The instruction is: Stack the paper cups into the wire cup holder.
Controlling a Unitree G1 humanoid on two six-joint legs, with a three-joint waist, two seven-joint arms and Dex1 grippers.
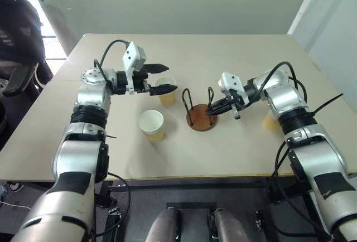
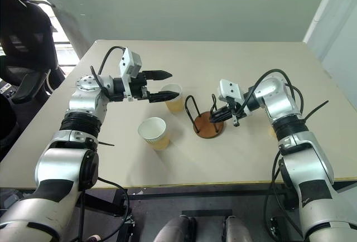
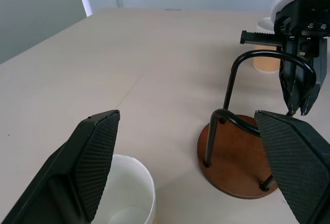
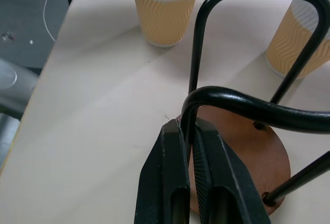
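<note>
Nearest the lens, one paper cup [image 1: 152, 125] stands on the desk [image 1: 251, 153] below the left hand [image 1: 162, 80], whose fingers are spread wide above a second cup [image 1: 166, 90]; the right hand [image 4: 191, 146] pinches a loop of the wire cup holder [image 1: 201, 114], apparently steadying it for loading

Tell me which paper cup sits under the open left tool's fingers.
The far cup, beside the wire cup holder: the left tool hovers above its rim. The near cup stands free toward the table's front edge; a third cup sits behind the right arm.
</note>
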